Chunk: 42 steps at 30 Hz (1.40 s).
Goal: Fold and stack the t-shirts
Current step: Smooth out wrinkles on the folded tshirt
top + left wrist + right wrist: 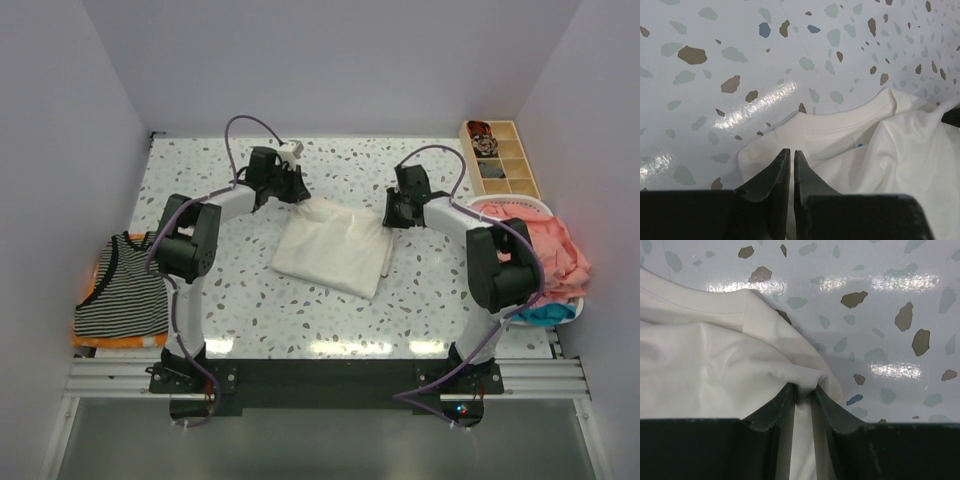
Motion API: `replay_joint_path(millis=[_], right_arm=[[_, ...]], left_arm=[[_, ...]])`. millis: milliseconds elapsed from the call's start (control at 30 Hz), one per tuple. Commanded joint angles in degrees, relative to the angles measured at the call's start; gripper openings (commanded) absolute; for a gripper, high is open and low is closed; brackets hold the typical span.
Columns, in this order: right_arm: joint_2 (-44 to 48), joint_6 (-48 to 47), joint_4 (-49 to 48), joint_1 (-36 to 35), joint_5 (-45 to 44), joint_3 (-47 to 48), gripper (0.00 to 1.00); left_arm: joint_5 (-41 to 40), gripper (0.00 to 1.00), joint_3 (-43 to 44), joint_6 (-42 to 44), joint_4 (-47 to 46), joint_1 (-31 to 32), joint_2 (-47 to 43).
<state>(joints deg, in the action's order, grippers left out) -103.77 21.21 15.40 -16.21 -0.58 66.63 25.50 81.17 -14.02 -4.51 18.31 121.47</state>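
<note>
Speckled terrazzo table (250, 310), glossy with streaks of lamp glare, enclosed by plain white walls (340, 60) on the left, far and right sides.

Item under work: cream t-shirt (335, 250), lying partly folded at the table's centre, wrinkled, its near edge flat on the surface. Its neckband shows in my left wrist view.

My left gripper (791, 151) sits at the shirt's far left corner. The jaws are drawn almost together, with a thin strip of cream cloth seen through the gap. I judge that no cloth is pinched, with the jaws over the shoulder by the neckband.

My right gripper (802, 390) is at the shirt's far right corner. The jaws are clamped on a bunched fold of the same cloth, which puckers at the tips.

Left edge of table: black-and-white striped t-shirt (125, 285), laid flat on top of an orange t-shirt (120, 342).

Right edge: white basket (500, 203) holding a crumpled coral-pink t-shirt (560, 250), with a blue t-shirt (545, 313) showing at its near side.

Far right corner: compartmented wooden tray (500, 160), with small items in its far cells that I cannot identify.

Near edge: aluminium rail (320, 375) carrying both arm bases.
</note>
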Motion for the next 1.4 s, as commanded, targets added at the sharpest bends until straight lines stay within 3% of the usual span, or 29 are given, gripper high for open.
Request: replay_joint_path(millis=[0, 233, 367, 500, 600, 767, 867, 1300, 1367], right_arm=[[0.3, 0.9, -5.6, 1.3, 2.4, 1.4, 0.19], [-1.0, 1.0, -8.3, 4.3, 4.3, 2.0, 0.20], [-3.7, -0.5, -9.1, 5.0, 7.3, 5.2, 0.27], [-3.9, -1.2, -8.2, 5.7, 10.2, 7.9, 0.41], [-0.8, -0.9, -7.9, 5.7, 9.1, 6.1, 0.53], [1.6, -0.7, -6.3, 5.7, 10.6, 4.6, 0.56], [1.6, -0.3, -6.5, 5.7, 11.6, 3.9, 0.56], [-0.1, 0.7, -7.2, 5.7, 13.5, 3.2, 0.54], [-0.3, 0.7, -7.2, 5.7, 13.8, 3.2, 0.50]], left_arm=[[3.4, 0.09, 4.2, -0.7, -0.8, -2.4, 1.1], [2.9, 0.13, 1.7, -3.7, -3.2, -5.6, -2.2], [1.3, 0.31, -4.0, -5.6, -6.0, -5.9, -6.2], [1.7, 0.66, -9.8, -6.1, -7.4, -6.0, -11.3], [2.3, 0.75, -15.0, -6.0, -8.8, -5.9, -15.0], [2.9, 0.75, -19.6, -6.3, -10.2, -5.4, -17.0], [5.0, 0.66, -18.6, -7.1, -10.2, -4.9, -15.3], [6.0, 0.45, -12.2, -10.3, -10.9, -3.6, -8.5], [5.7, 0.34, -11.5, -10.4, -11.0, -3.6, -7.7]])
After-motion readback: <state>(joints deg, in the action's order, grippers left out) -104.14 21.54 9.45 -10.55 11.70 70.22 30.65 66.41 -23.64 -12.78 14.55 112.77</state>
